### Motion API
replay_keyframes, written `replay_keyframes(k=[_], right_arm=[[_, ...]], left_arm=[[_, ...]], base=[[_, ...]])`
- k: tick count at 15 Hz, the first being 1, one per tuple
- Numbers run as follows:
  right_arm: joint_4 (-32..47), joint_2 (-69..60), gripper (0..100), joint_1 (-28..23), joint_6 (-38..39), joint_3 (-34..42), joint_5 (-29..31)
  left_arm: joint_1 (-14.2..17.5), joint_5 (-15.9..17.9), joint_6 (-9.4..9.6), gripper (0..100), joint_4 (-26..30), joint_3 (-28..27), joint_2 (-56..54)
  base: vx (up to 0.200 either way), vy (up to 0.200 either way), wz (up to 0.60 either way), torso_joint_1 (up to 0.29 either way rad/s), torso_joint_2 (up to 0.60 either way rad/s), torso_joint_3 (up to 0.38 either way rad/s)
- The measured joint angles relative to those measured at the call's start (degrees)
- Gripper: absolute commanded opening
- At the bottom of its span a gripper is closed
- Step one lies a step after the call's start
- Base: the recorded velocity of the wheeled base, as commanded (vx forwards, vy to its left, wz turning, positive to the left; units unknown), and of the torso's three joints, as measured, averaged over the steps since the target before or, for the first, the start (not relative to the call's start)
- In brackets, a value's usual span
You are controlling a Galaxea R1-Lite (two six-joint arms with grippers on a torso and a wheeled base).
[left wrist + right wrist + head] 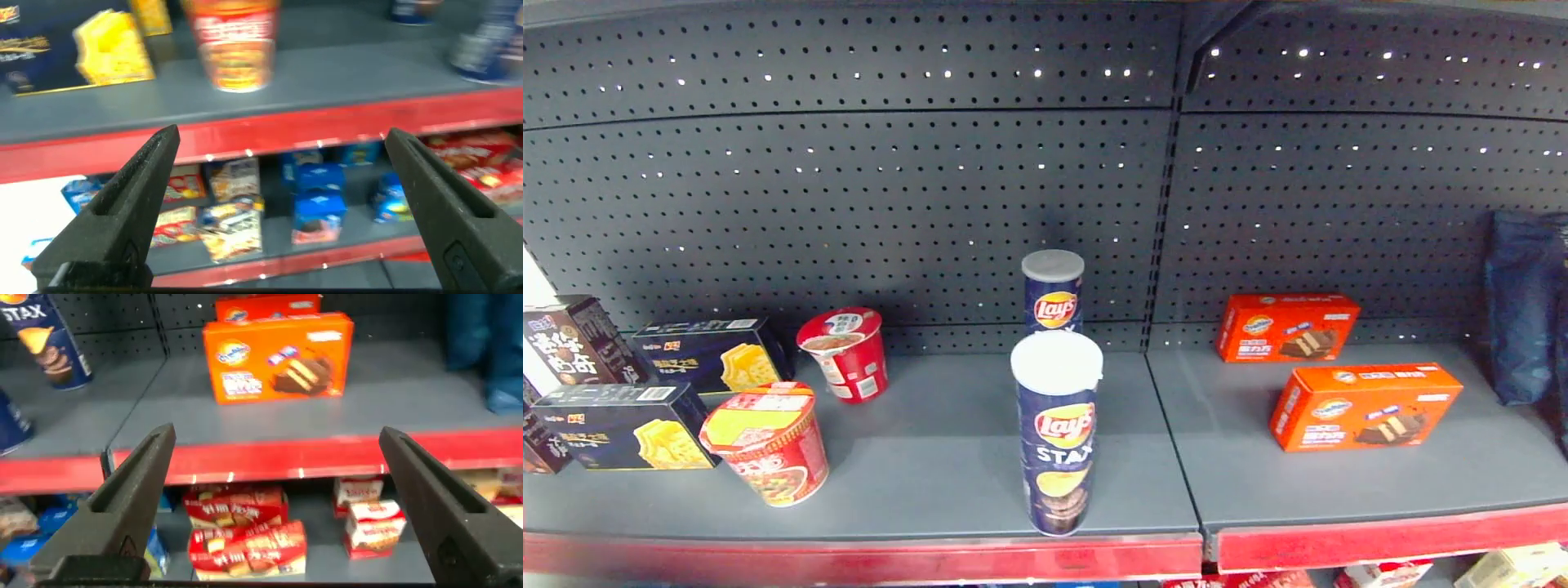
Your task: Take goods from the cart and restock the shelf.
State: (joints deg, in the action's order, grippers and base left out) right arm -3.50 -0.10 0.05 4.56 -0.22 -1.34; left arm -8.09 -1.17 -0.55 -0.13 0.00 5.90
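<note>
Left gripper [282, 137] and right gripper [275, 434] are hovering spread and empty; front chips can [1058, 433], at six o'clock on the shelf [915, 490], is probably risking toppling if brushed.

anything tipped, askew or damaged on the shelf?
Nothing clearly wrong. The front noodle cup seems to lean in the head view, but the left wrist view shows it upright. The front chip can and rear chip can stand upright, lids on. The front orange box and rear orange box look intact. No spill on the shelf.
</note>
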Motion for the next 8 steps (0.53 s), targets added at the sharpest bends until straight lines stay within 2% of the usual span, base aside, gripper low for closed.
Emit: replay_keyframes(k=[5,6,8], right_arm=[[0.22,0.02,100,-0.02,-0.55,0.0,-1.72],[0.22,0.02,100,-0.07,-0.66,0.0,-1.91],[0.2,0.02,100,-0.05,-0.77,-0.05,-1.89]], left_arm=[[-0.06,-0.2,-0.18,100,-0.02,0.0,0.0],[-0.06,-0.28,-0.21,100,0.0,0.0,0.0],[-0.11,-0.22,-0.27,100,0.02,0.0,0.0]], base=[[0.0,0.0,0.0,0.0,0.0,0.0],[0.0,0.0,0.6,0.007,0.0,0.007],[0.0,0.0,0.0,0.0,0.0,0.0]])
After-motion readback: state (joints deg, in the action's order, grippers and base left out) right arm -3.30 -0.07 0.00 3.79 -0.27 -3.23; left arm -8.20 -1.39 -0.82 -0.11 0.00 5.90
